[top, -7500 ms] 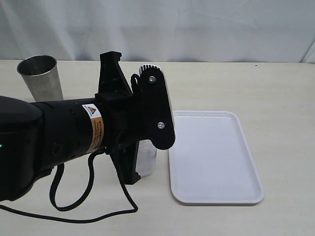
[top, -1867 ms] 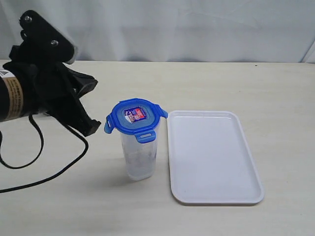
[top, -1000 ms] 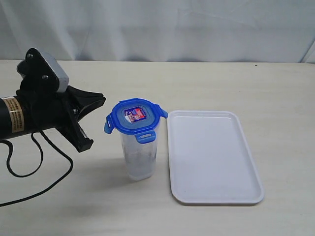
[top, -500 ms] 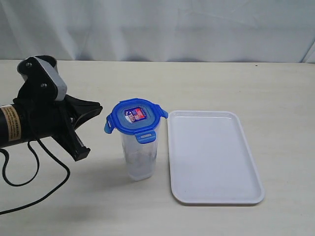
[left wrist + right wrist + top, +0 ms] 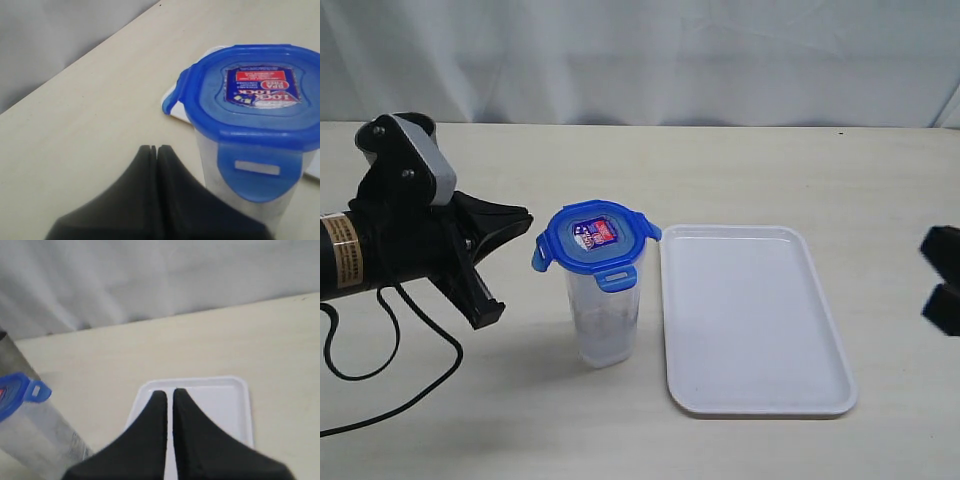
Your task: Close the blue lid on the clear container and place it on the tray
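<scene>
The left fingers [image 5: 505, 215], pressed together, point at the blue lid [image 5: 595, 237] seated on the clear container [image 5: 605, 325], which stands on the bench [image 5: 770, 170] just left of the tray [image 5: 760, 340]. The right fingers [image 5: 159, 405] are also pressed together. Closing looks done; the next move needs spread fingers to carry the container right.

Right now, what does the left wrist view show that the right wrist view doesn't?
Left wrist only: the lid's whole top with its sticker, and the shut left gripper.
Right wrist only: the shut right gripper and the tray's far rim.
Both: the container, part of the lid (just one flap in the right wrist view), some tray (a sliver in the left wrist view) and the table.
</scene>
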Motion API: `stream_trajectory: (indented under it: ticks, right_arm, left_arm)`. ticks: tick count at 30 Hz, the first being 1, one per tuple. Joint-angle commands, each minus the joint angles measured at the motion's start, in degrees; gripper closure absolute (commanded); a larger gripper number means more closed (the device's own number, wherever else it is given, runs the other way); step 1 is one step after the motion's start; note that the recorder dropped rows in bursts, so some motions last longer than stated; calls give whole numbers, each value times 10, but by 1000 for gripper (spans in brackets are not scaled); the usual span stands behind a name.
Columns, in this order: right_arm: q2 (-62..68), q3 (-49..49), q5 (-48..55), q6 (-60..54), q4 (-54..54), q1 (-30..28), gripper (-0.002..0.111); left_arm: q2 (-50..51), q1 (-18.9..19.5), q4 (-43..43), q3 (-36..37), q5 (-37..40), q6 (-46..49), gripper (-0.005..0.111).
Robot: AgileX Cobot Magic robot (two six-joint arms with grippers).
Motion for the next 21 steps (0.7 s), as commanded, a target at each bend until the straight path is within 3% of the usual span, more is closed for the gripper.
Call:
stream_trajectory:
  ticks: [1,15,21]
  right_arm:
    - [107,-39,5,-32,-6,61,104]
    - [285,-181,48,-142,-6,84,104]
    - [333,-191,-45,-165,-6,80,104]
  left_arm:
    - [-3,1,12,9,-9,-16,107]
    - [-3,1,14,13,-12,-19,107]
    - [-3,1,14,13,-13,-19,107]
